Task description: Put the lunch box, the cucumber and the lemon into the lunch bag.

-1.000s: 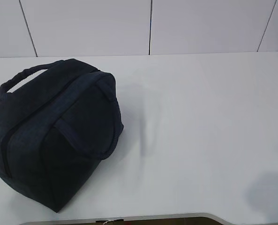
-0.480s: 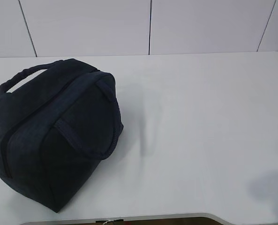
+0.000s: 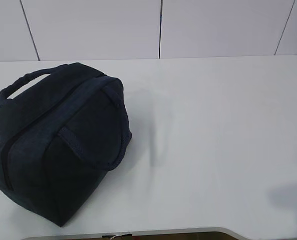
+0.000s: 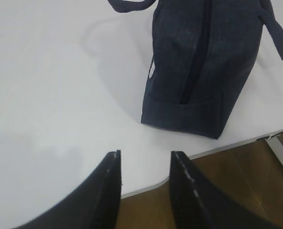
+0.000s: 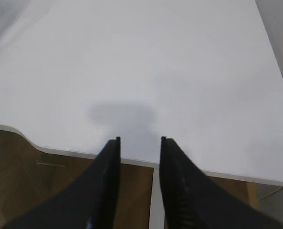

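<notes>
The dark navy lunch bag (image 3: 58, 145) stands on the left of the white table (image 3: 218, 130), its zipper (image 4: 198, 52) closed along the side and its strap handles (image 3: 95, 150) lying slack. In the left wrist view the lunch bag (image 4: 203, 67) sits ahead and to the right of my left gripper (image 4: 145, 153), which is open and empty over the table's front edge. My right gripper (image 5: 139, 139) is open and empty above the table's near edge on the right. The lunch box, the cucumber and the lemon are out of view. Neither gripper shows in the exterior view.
The table's front edge (image 4: 146, 188) has a curved cutout, with brown floor (image 4: 227, 191) below it. A faint shadow (image 3: 291, 197) lies at the table's front right corner. White wall panels (image 3: 158, 27) stand behind the table.
The shadow at the table's front right corner has shrunk and slid toward the right edge. The lunch bag has not moved.
</notes>
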You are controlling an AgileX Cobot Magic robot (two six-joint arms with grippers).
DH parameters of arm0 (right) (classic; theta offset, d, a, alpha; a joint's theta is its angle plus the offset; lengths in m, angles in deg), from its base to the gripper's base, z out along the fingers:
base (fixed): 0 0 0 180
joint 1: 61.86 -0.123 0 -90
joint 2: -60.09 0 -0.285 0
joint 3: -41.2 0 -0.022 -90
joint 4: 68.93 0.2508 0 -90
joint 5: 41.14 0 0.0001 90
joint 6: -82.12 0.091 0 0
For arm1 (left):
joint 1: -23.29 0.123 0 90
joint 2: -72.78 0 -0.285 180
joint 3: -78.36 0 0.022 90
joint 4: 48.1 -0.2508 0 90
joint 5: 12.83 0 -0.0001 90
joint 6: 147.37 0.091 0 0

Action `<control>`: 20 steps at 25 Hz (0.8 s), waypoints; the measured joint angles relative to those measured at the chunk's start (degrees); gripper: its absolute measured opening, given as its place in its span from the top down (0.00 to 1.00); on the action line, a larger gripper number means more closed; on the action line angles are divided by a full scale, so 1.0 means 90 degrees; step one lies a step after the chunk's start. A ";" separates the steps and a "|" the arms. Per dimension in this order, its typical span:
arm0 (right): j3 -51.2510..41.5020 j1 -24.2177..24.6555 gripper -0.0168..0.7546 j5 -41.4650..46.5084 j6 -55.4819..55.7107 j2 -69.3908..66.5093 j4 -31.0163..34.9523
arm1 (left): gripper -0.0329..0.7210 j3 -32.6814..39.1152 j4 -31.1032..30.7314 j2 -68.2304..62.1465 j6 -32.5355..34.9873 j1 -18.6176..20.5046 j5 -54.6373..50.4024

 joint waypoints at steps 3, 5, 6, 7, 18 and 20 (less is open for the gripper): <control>0.0000 0.0011 0.66 0.0000 0.0000 0.0000 0.0000 | 0.64 0.0000 0.0000 0.0000 0.0000 0.0000 0.0000; 0.0000 0.0016 0.66 0.0000 0.0000 0.0000 0.0000 | 0.64 0.0000 0.0000 0.0000 0.0000 0.0000 0.0000; 0.0000 0.0016 0.66 0.0000 0.0000 0.0000 0.0000 | 0.64 0.0000 0.0000 0.0000 0.0000 0.0000 0.0000; 0.0000 0.0016 0.66 0.0000 0.0000 0.0000 0.0000 | 0.64 0.0000 0.0000 0.0000 0.0000 0.0000 0.0000; 0.0000 0.0016 0.66 0.0000 0.0000 0.0000 0.0000 | 0.64 0.0000 0.0000 0.0000 0.0000 0.0000 0.0000; 0.0000 0.0016 0.66 0.0000 0.0000 0.0000 0.0000 | 0.64 0.0000 0.0000 0.0000 0.0000 0.0000 0.0000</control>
